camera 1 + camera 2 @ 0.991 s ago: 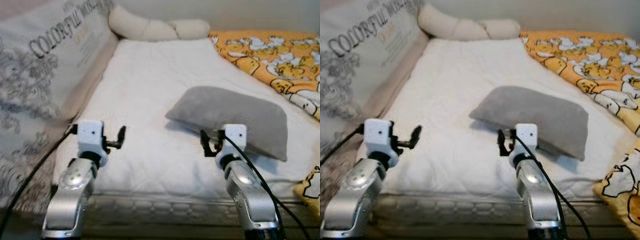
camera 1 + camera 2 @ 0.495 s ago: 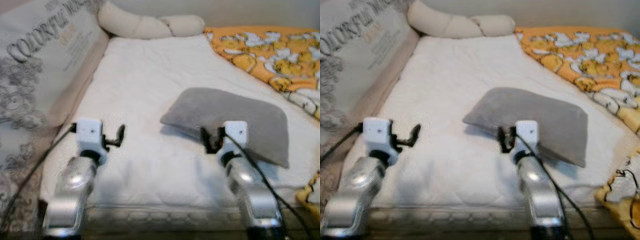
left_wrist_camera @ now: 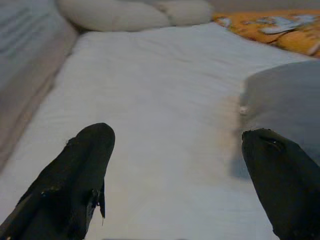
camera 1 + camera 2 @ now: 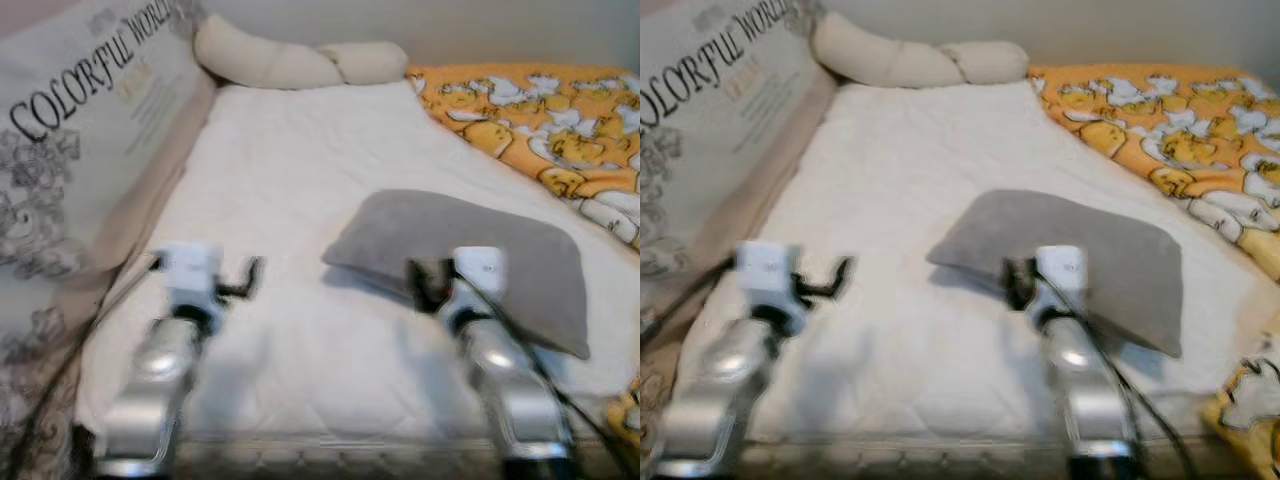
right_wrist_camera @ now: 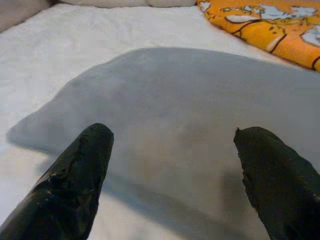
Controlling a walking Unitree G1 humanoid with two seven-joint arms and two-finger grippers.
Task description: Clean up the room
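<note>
Right gripper (image 5: 172, 165), fingers spread, faces the grey pillow (image 4: 470, 250) just beyond it, long axis left-right; left gripper (image 3: 177, 175), also spread, lies farther left.

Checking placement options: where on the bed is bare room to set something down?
Bare white mattress lies between the printed bumper and gray pillow, up to the cream bolster. Crowded on the right: pillow and orange blanket.

The gray pillow (image 5: 190, 115) is made of soft, matt cloth. The white mattress cover (image 4: 300, 150) is quilted cloth with small bumps. The orange blanket (image 4: 545, 115) looks fluffy. The arms (image 4: 510, 390) are made of shiny silver metal.
</note>
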